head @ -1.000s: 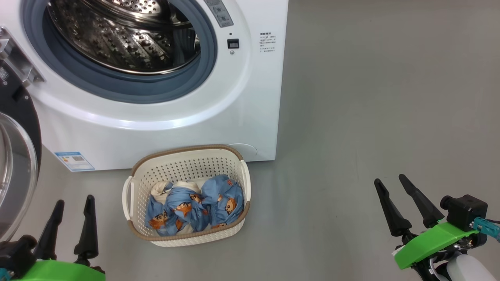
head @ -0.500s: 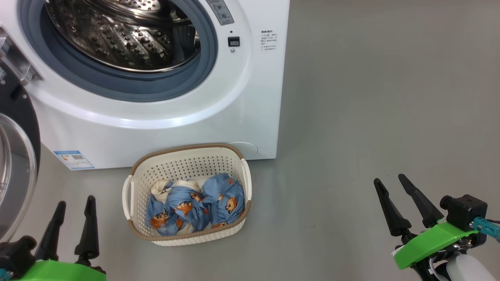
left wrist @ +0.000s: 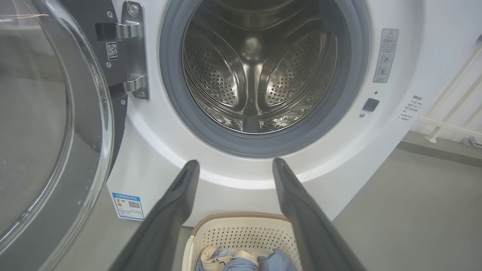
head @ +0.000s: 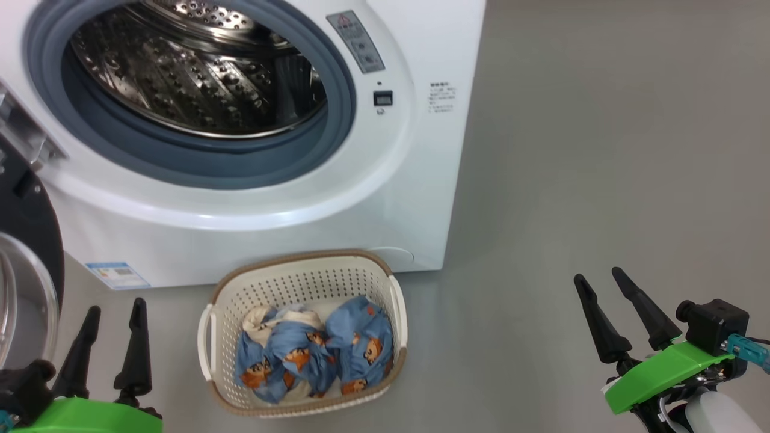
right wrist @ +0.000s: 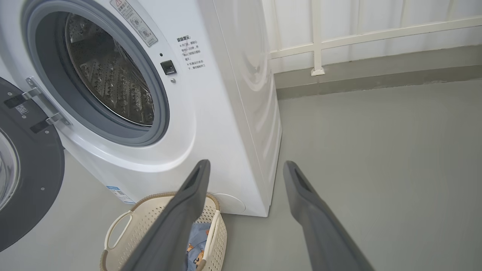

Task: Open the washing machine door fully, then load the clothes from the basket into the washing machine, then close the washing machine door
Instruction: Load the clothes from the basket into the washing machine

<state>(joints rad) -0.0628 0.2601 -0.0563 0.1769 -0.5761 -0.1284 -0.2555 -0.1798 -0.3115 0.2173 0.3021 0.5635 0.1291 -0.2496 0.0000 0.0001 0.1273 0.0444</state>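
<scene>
The white washing machine (head: 252,222) stands with its steel drum (head: 192,78) exposed. Its black washing machine door (head: 24,264) with the glass bowl hangs swung out at the left edge; the left wrist view has that door (left wrist: 49,124) at its left, beside the hinge. The cream basket (head: 304,279) sits on the floor against the machine's front, holding blue printed clothes (head: 313,355). My left gripper (head: 113,308) is open, low at the left, left of the basket. Far off to the right of the basket, my right gripper (head: 598,275) is open and holds nothing.
Grey floor (head: 601,150) spreads to the right of the machine. A white railing (right wrist: 357,34) runs along a wall behind the machine's right side. A small blue label (head: 117,275) is on the machine's lower front.
The whole head view has shifted: machine and basket now sit lower and to the right, so the camera moved. Both grippers keep the same places in the picture, still open.
</scene>
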